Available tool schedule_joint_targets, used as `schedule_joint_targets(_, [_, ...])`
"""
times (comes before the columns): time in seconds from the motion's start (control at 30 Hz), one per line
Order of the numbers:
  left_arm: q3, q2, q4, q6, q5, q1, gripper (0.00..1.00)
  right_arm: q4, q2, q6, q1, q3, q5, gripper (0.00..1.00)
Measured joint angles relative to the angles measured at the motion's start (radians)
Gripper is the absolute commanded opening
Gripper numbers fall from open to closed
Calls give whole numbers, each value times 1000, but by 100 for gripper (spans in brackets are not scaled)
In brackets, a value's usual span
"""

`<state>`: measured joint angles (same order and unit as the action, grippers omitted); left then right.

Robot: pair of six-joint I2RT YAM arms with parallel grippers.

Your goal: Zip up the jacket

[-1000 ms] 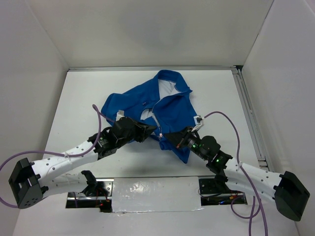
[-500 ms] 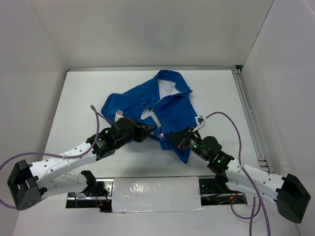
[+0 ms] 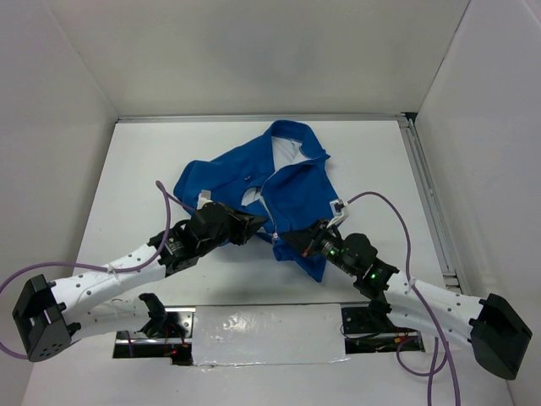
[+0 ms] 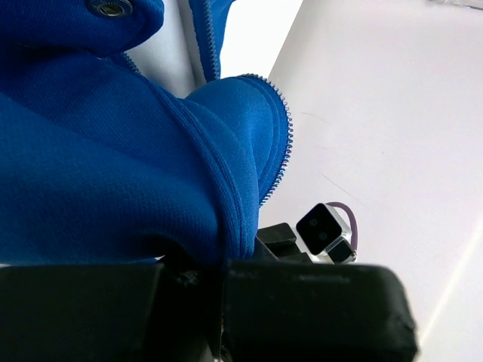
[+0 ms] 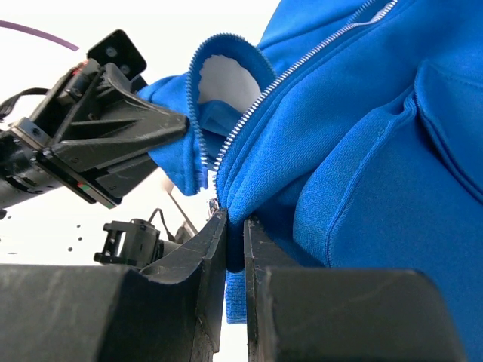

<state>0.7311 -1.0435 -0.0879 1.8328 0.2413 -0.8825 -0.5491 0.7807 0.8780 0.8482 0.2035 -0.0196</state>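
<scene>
The royal-blue jacket (image 3: 292,182) lies crumpled in the middle of the white table, collar and white lining toward the back, front open. My left gripper (image 3: 264,223) is shut on the left front edge at the hem; its view shows blue fabric (image 4: 113,173) and pale zipper teeth (image 4: 284,143) bunched over the jaws. My right gripper (image 3: 286,236) is shut on the right front edge near the hem; its view shows the fabric (image 5: 355,136) pinched between the fingers (image 5: 207,241) and the zipper (image 5: 302,68) running up. The two grippers are close together.
White walls enclose the table on three sides. A metal rail (image 3: 427,203) runs along the right edge. A taped plate (image 3: 262,334) lies at the near edge between the arm bases. Purple cables (image 3: 165,203) loop off both arms.
The right gripper has barely moved. The left arm has barely moved.
</scene>
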Motion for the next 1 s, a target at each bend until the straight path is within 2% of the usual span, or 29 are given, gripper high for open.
schedule_joint_targets(1.0, [-37,47,30,-5,-8,-3,0,-20,-25,-4,0,0,5,0])
